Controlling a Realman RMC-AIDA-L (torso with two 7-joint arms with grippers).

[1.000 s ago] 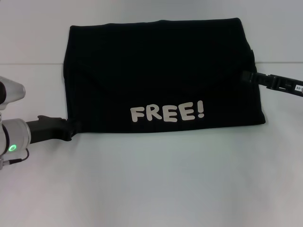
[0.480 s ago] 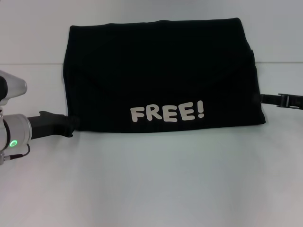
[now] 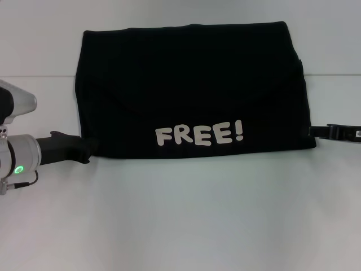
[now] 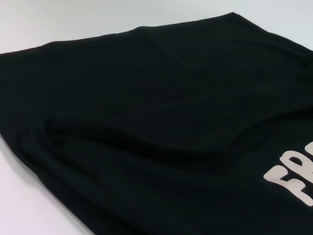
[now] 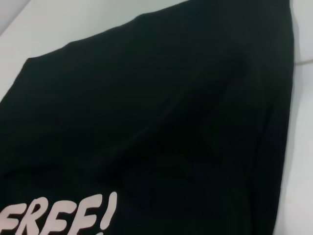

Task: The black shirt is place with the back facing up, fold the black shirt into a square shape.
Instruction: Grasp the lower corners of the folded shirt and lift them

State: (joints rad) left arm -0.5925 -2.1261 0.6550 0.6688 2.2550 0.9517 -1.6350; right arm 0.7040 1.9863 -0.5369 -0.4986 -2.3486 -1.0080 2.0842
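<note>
Shirt (image 3: 192, 90) folded to wide rectangle, lettering up; my left hand (image 3: 89, 150), right hand (image 3: 311, 131) at near corners, grip unclear; crosswise fold left.

The left arm (image 3: 20, 161) is a round, shiny silver metal tube with a small green light glowing on it. A thin dark cable loops beneath it. A chunky black left gripper (image 3: 84, 149) sticks out from its end. The right gripper (image 3: 333, 132) is a thin black bar with a tiny white label.
</note>
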